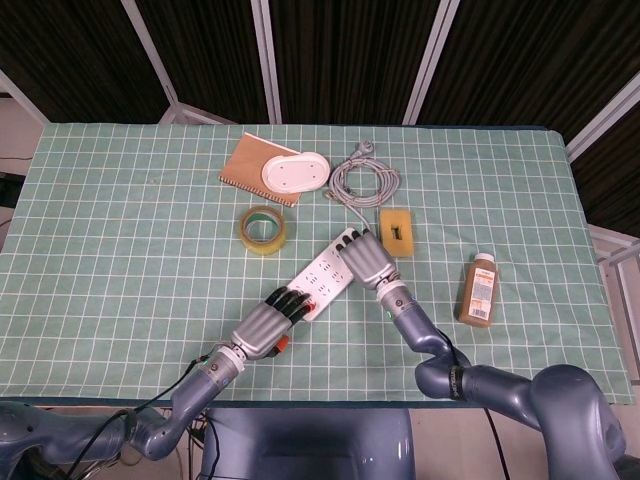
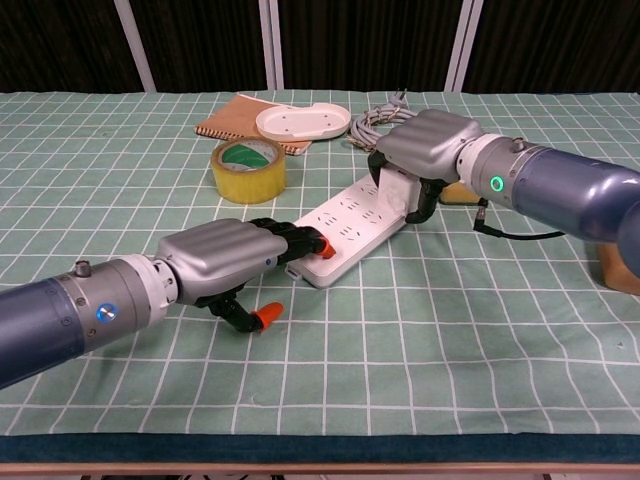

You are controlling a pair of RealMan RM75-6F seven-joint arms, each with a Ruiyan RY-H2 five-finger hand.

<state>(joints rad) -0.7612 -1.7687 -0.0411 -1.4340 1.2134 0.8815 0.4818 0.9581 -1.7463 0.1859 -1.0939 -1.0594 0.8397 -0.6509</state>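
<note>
A white power strip point(image 1: 322, 277) point(image 2: 345, 226) lies slantwise mid-table. My right hand point(image 1: 364, 258) point(image 2: 428, 146) grips a white plug at the strip's far end, fingers wrapped over it. My left hand point(image 1: 266, 323) point(image 2: 222, 259) lies low at the near end. Its orange-red fingertip touches the strip, and its orange-tipped thumb points down at the cloth. The left hand holds nothing.
A yellow tape roll point(image 1: 264, 229) point(image 2: 248, 168) stands left of the strip. Behind lie a brown notebook point(image 1: 247, 163) under a white oval dish point(image 1: 295, 173) and a coiled grey cable point(image 1: 362, 180). A yellow sponge point(image 1: 397, 232) and an amber bottle point(image 1: 479, 290) are to the right.
</note>
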